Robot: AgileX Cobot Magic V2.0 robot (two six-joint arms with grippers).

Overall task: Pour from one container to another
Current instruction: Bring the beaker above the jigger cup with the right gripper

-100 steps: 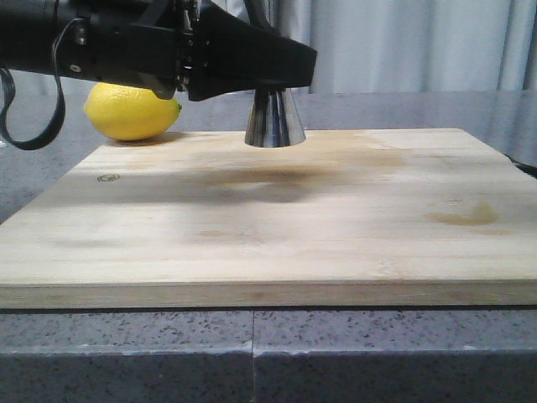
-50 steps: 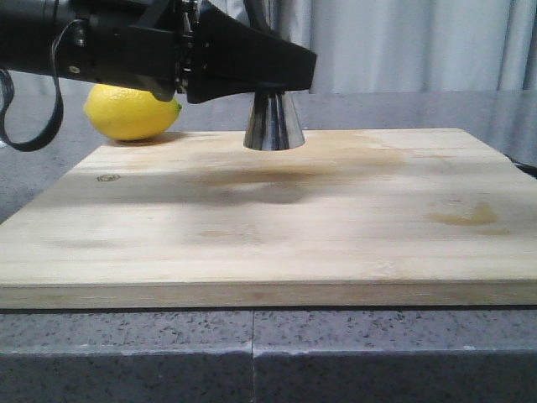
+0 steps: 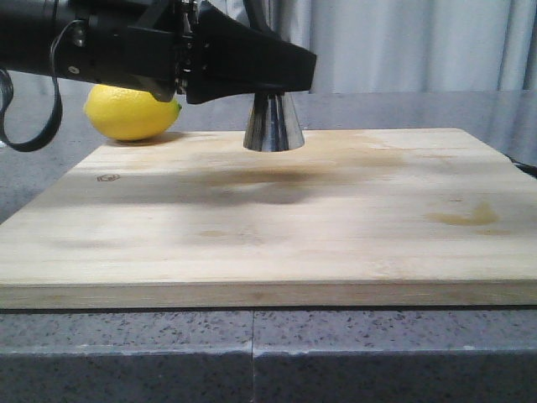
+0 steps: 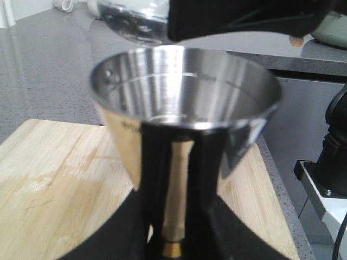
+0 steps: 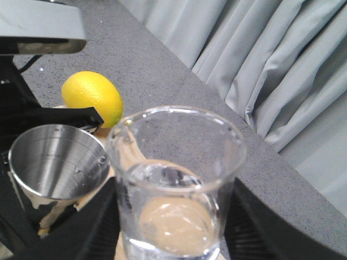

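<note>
Right gripper (image 5: pixel 173 238): closed on the beaker (image 5: pixel 176 184), held upright just beside the jigger (image 5: pixel 57 160), ready to tip.
Left gripper (image 4: pixel 173 238): clamps the jigger's waist, steadying it above the board.
Lemon (image 3: pixel 132 111): beyond the far-left corner.

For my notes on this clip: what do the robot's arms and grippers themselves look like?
The left arm is matte black with blocky housings, visible screws and a black cable loop hanging below it. Its gripper has a broad, wedge-shaped black finger. The right gripper shows only black finger surfaces. No markings are legible.
</note>
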